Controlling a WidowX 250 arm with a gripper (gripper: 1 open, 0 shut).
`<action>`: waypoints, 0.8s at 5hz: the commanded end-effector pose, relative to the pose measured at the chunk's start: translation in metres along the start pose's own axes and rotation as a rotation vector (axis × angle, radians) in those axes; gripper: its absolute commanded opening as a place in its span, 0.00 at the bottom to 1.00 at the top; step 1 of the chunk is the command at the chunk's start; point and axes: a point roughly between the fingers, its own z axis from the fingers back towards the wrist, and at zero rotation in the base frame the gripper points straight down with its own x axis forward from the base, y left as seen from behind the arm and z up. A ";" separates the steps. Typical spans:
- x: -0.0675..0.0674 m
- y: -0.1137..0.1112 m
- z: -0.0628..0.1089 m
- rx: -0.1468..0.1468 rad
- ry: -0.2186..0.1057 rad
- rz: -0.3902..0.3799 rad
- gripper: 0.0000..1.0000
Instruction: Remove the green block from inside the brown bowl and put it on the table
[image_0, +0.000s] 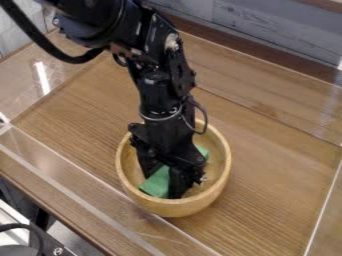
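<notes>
**Gripper clamped on green block inside bowl**

Clear acrylic wall (80, 190) runs along the near edge of the table (267, 140), with glare on it. Just behind it, toward the near edge and about mid-width, sits the brown bowl (214, 185), upright on the wood-grain top. The green block (163, 180) is inside the bowl, tilted, with one end low near the bowl's front wall and the other showing higher behind the fingers. The black gripper (171, 172) points straight down into the bowl, jaws closed on the block. Whether the block's lower end touches the bowl floor can't be told. Black arm (154, 70) rises from the gripper toward the far left corner. The far acrylic wall (267, 30) borders the back edge.
</notes>
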 end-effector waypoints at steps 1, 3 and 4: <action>0.009 -0.002 0.013 0.006 -0.049 -0.005 0.00; 0.007 -0.003 0.017 0.001 -0.043 0.000 0.00; 0.006 -0.004 0.021 -0.001 -0.042 0.004 0.00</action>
